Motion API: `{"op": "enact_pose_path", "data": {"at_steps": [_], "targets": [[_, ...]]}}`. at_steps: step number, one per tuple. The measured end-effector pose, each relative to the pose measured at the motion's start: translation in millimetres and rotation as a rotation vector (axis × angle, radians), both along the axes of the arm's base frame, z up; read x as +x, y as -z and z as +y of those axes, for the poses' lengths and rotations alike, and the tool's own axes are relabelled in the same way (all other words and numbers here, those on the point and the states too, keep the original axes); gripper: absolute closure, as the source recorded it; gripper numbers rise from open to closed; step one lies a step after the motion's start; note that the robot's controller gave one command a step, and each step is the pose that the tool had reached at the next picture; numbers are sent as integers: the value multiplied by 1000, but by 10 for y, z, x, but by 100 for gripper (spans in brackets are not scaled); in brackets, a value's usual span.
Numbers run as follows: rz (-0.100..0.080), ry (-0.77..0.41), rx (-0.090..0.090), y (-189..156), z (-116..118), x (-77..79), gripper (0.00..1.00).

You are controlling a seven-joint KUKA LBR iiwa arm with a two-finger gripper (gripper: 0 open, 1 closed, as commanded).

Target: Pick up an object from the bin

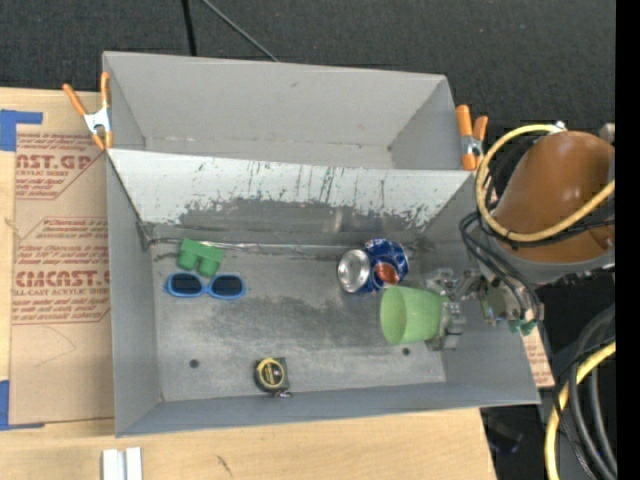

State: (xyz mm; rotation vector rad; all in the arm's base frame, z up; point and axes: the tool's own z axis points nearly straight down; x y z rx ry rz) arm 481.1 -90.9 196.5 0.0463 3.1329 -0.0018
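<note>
gripper [452,314] beside green cup [406,316] in grey bin [300,406]

Arm [555,203] in from right, orange cover on wrist, cables looped round it. Gripper [448,314] down low at right edge of bin [300,118], right up against light green cup [408,316]. Cup lies on its side. Just behind it, blue-and-red drinks can [372,266], tipped over too, silver end showing. Over by left edge: green block [200,257], blue sunglasses [205,287] just in front of it. Yellow-and-black tape measure [270,372] alone near front edge, about midway along.
</note>
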Motion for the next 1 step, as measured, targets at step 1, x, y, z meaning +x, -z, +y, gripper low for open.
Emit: {"op": "enact_pose_path", "data": {"at_steps": [1], "targets": [[1,-560,-5,-1095,-102,115,100]]}}
